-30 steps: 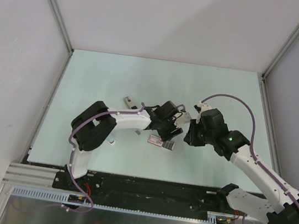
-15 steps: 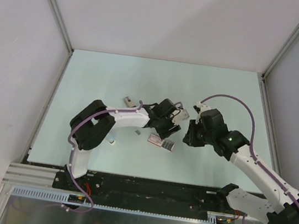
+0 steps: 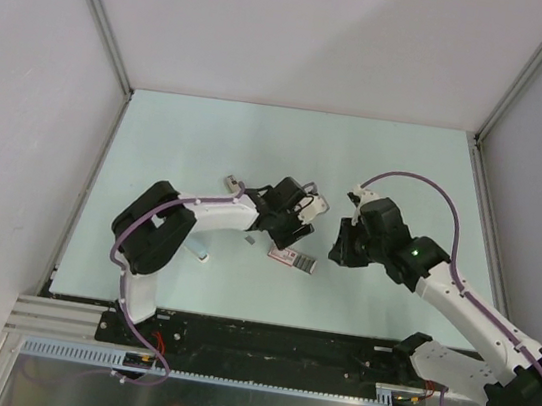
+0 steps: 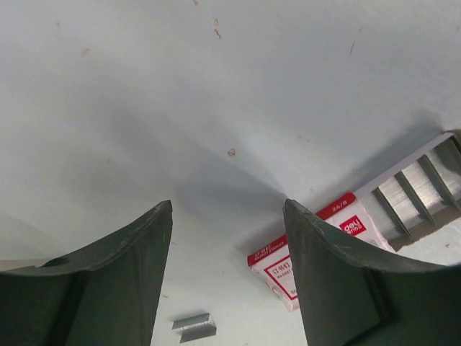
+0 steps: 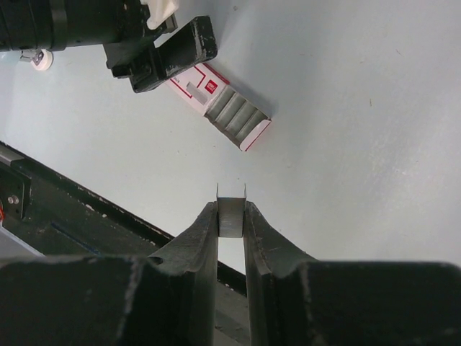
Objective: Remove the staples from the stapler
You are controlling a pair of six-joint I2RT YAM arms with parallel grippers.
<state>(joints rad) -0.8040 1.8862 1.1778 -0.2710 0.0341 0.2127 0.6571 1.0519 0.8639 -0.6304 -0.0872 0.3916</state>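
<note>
The stapler [image 3: 291,258], a flat pink-and-white block, lies on the table between the arms. In the right wrist view the stapler [image 5: 216,97] lies open with several grey staple strips [image 5: 238,115] inside. My right gripper [image 5: 232,210] is shut on a short strip of staples [image 5: 232,216], held above the table near its front edge. My left gripper [image 4: 227,213] is open and empty just above the table, left of the stapler [image 4: 284,270]. A loose staple piece [image 4: 194,326] lies between its fingers. In the top view the left gripper [image 3: 288,228] hovers at the stapler's upper left.
A small grey piece [image 3: 231,182] lies behind the left arm, a loose staple piece [image 3: 250,244] left of the stapler, and a small white bit [image 3: 203,254] near the left elbow. The black front rail [image 5: 72,216] runs close below the right gripper.
My left gripper has drawn back to the left, off the stapler. The right gripper has shifted slightly left, still shut on its staple strip. The stapler has stayed put.
</note>
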